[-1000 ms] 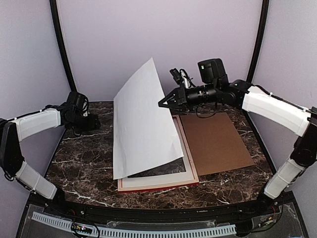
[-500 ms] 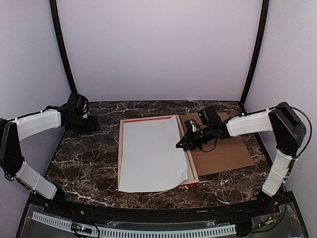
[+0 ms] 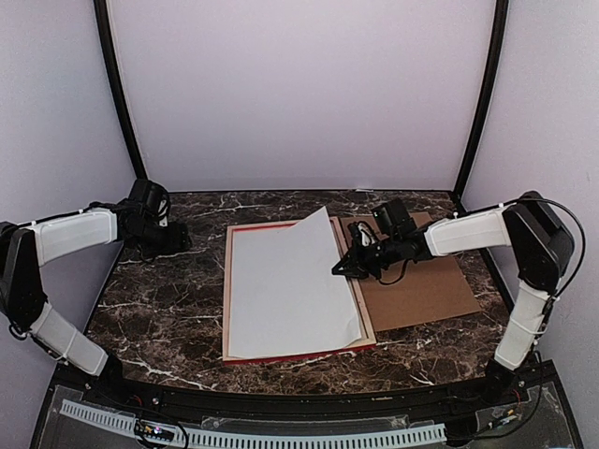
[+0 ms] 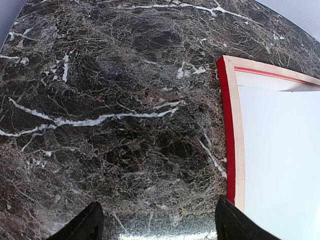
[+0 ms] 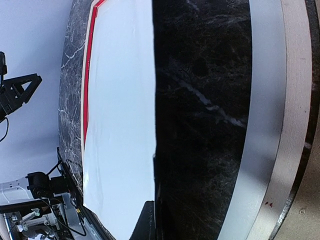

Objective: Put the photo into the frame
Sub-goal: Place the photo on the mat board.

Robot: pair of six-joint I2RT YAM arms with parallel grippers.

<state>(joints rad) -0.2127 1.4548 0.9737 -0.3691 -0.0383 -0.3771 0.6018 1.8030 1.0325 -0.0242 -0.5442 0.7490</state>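
Skew worries us: right end effector (image 3: 339, 269) pinches the photo (image 3: 285, 290) by its raised edge, sheet spreading to its left over the frame (image 3: 227, 299); dropped crooked, it would ride a rail. Left end effector (image 4: 159, 227) hangs released.

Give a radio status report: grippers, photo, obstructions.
Left gripper open, off the frame. Right gripper shut on photo's right edge. Photo white side up over frame, right edge raised. Nothing blocking.

Robot test booth: plain lilac walls (image 3: 299, 94), black corner poles (image 3: 117, 84), marbled tabletop (image 3: 168, 299).
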